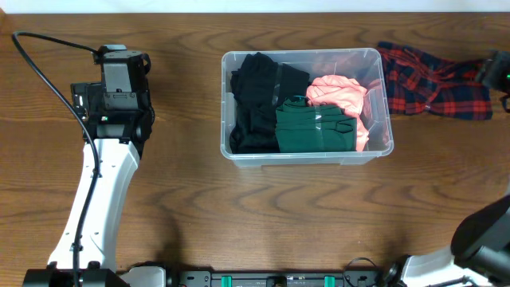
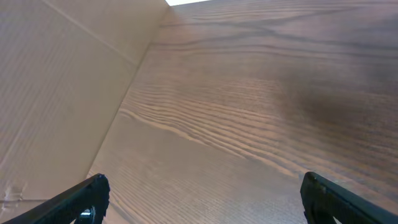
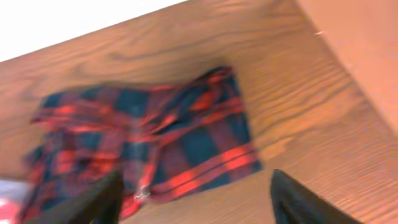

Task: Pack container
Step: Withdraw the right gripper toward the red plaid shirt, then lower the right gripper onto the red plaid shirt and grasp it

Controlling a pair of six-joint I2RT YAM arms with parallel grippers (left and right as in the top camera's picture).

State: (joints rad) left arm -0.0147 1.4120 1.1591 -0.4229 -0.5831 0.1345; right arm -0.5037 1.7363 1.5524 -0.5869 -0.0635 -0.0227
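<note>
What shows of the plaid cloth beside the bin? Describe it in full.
The plaid garment is soft, woven-looking fabric in red and navy checks, crumpled and loosely folded rather than spread flat. It lies on the wooden table outside the container, off its right side near the far corner. Its left end reaches the rim, though contact cannot be confirmed. The right gripper hovers at the garment's right end, open wide in the wrist view and not holding it.
</note>
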